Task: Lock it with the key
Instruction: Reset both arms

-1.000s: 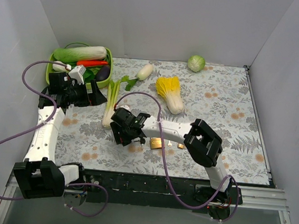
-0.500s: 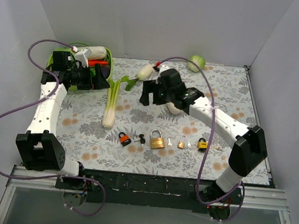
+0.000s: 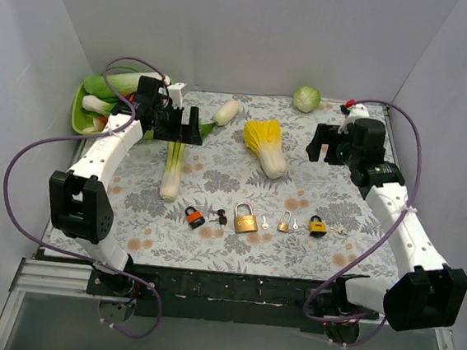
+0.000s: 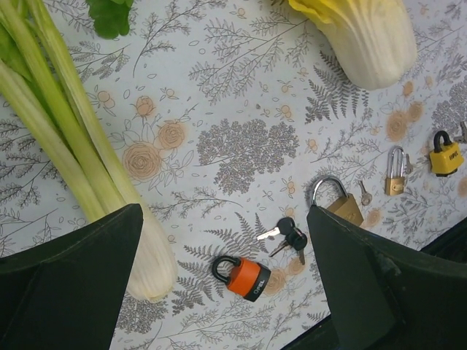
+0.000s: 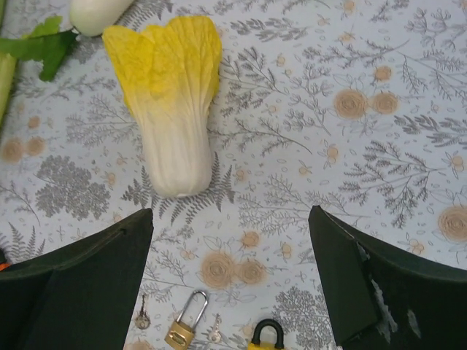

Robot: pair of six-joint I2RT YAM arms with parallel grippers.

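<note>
The left gripper is held wide open, empty, over the leek. Nearer, a row is laid: orange padlock, black-headed keys just beside it, large brass padlock, small brass padlock, yellow padlock. The right gripper is likewise spread open, empty.

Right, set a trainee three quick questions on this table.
1. How many padlocks lie on the table?
2. True or false: the left gripper is holding a key.
3. Which padlock lies nearest the black keys? A. orange padlock B. yellow padlock C. small brass padlock
Key: 1. four; 2. false, it is open and empty; 3. A.
</note>
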